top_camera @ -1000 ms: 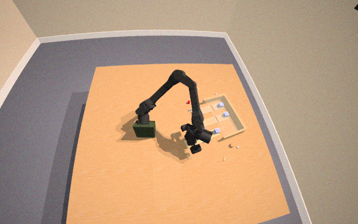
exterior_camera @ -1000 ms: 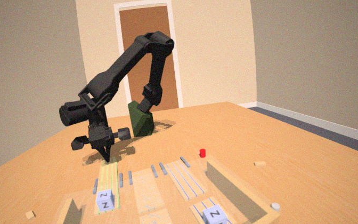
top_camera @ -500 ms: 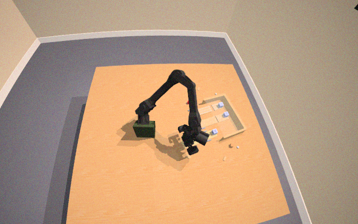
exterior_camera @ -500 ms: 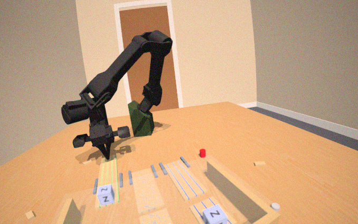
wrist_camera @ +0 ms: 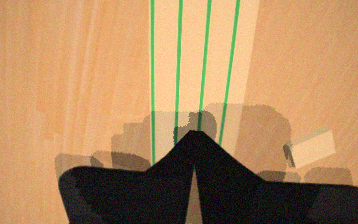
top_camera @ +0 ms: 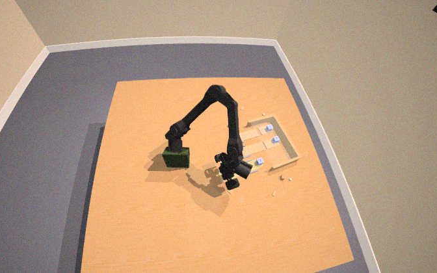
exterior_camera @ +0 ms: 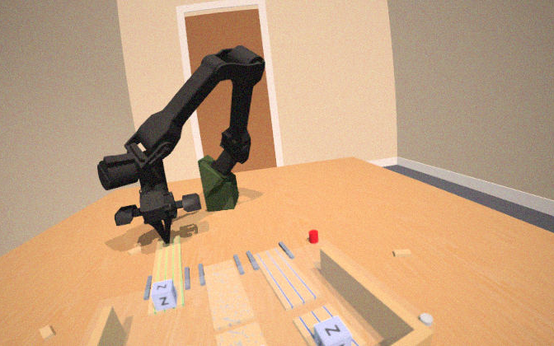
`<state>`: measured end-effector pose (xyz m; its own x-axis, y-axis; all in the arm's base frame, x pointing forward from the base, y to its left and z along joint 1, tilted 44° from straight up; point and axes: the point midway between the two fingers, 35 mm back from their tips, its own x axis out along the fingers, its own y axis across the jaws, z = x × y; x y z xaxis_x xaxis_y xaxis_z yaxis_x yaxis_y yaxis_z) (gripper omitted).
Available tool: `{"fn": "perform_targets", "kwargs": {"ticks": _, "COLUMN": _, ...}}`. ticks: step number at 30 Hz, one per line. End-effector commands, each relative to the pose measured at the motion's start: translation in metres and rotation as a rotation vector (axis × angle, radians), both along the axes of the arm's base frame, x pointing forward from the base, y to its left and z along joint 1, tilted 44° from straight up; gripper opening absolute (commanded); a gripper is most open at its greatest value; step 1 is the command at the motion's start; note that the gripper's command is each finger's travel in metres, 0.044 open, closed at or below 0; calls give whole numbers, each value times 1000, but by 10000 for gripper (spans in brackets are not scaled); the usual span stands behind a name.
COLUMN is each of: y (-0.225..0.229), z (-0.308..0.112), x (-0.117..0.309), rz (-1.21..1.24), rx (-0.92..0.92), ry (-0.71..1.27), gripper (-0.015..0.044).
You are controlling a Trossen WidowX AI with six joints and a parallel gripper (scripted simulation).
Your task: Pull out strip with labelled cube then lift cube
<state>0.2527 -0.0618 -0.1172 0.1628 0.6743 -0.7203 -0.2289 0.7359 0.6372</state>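
Note:
The green-striped strip (exterior_camera: 170,266) (wrist_camera: 195,50) is in one piece and reaches out from the walled enclosure, between grey-blue rails. A pale blue cube (top_camera: 259,161) (exterior_camera: 163,294) with a letter like Z or N sits on its far part, near the rails. My gripper (exterior_camera: 167,242) (wrist_camera: 195,137) is shut with nothing between its fingers, its tips at or just above the strip's outer end. The blue-striped strip (top_camera: 250,134) (exterior_camera: 285,277) and the speckled strip (top_camera: 255,147) (exterior_camera: 227,296) are each in two pieces; a cube (top_camera: 269,127) (exterior_camera: 332,330) and another cube (top_camera: 275,139) rest on their far pieces.
Wooden walls (top_camera: 285,137) (exterior_camera: 356,296) stand around the far pieces. A rail (exterior_camera: 147,287) and another rail (exterior_camera: 187,278) flank the green-striped strip. A red cylinder (exterior_camera: 313,236) stands near the blue-striped one. A small wooden block (exterior_camera: 134,250) (wrist_camera: 312,147) lies beside the strip's outer end.

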Motion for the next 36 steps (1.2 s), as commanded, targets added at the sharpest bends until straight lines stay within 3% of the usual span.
{"fn": "perform_targets", "kwargs": {"ticks": 1, "y": 7, "z": -4, "x": -10, "rz": 18, "rx": 8, "ry": 30, "gripper": 0}}
{"fn": "perform_targets", "kwargs": {"ticks": 28, "y": 7, "z": -4, "x": -10, "rz": 18, "rx": 8, "ry": 30, "gripper": 0}}
{"fn": "perform_targets", "kwargs": {"ticks": 36, "y": -29, "z": 30, "x": -5, "rz": 18, "rx": 5, "ry": 30, "gripper": 0}}
